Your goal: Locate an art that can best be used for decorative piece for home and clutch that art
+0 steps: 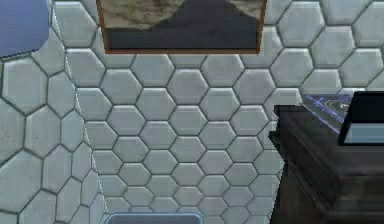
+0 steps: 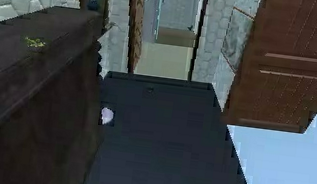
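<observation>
A framed picture (image 1: 180,25) with a dark mountain shape hangs on the hexagon-tiled wall (image 1: 160,120) at the top of the forward view; the frame's upper part is cut off by the picture's edge. A dark wooden cabinet (image 1: 330,165) stands at the forward view's right. On it lie a flat bluish item (image 1: 325,104) and a black box-like thing (image 1: 360,120). The same cabinet (image 2: 26,89) runs along the arm side view's left, with a small greenish thing (image 2: 35,42) on its top.
A dark blue box-like thing (image 2: 170,142) stretches beside the cabinet, with a small white round thing (image 2: 108,116) on top. A brown wooden door (image 2: 291,61) stands open at the right, and a doorway (image 2: 170,26) lies beyond. Pale floor (image 2: 296,183) lies at the bottom right.
</observation>
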